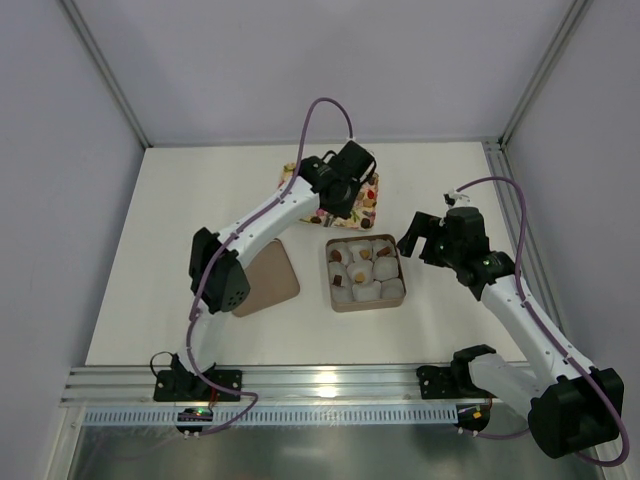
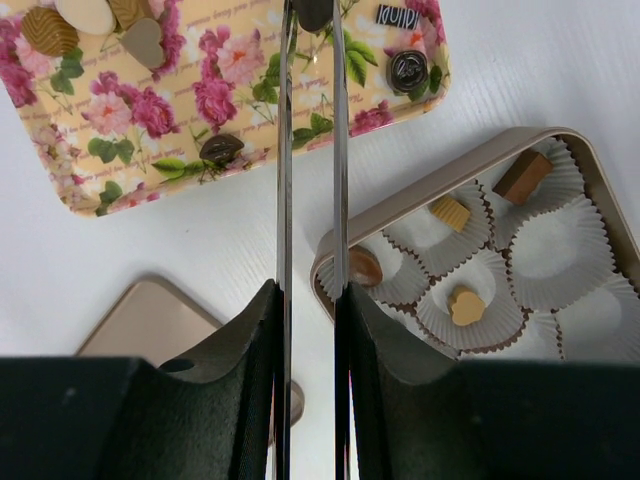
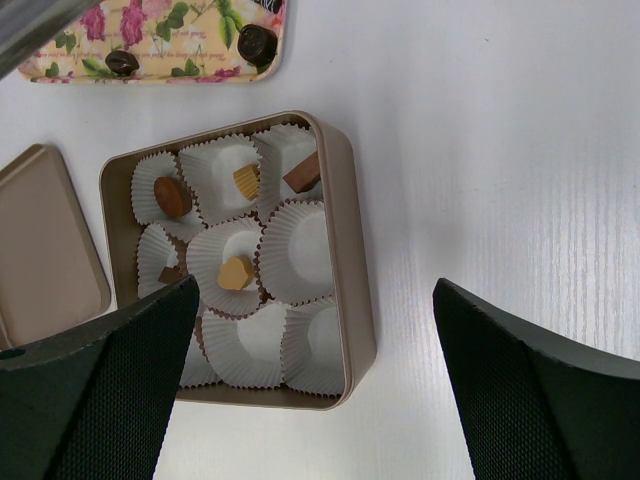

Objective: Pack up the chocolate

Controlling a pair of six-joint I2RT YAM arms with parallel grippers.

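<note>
Several chocolate pieces lie in white paper cups inside the tan box [image 2: 480,150]: a brown block [image 2: 522,176], a tan piece [image 2: 451,212], a round brown one [image 2: 363,266] and a tan heart [image 2: 465,305]. More lie on the floral tray [image 2: 150,130], among them a dark oval [image 2: 222,148] and a dark swirl [image 2: 408,70]. My left gripper [image 2: 312,12] reaches over this tray [image 1: 370,205], its long metal blades shut on a dark chocolate at their tips. My right gripper [image 3: 315,290] hangs open just to the right of the box, holding nothing.
The box's tan lid [image 1: 268,280] lies flat on the white table to the left of the box [image 1: 367,308]. The floral tray sits just behind the box. Grey walls and metal posts close in the table on three sides.
</note>
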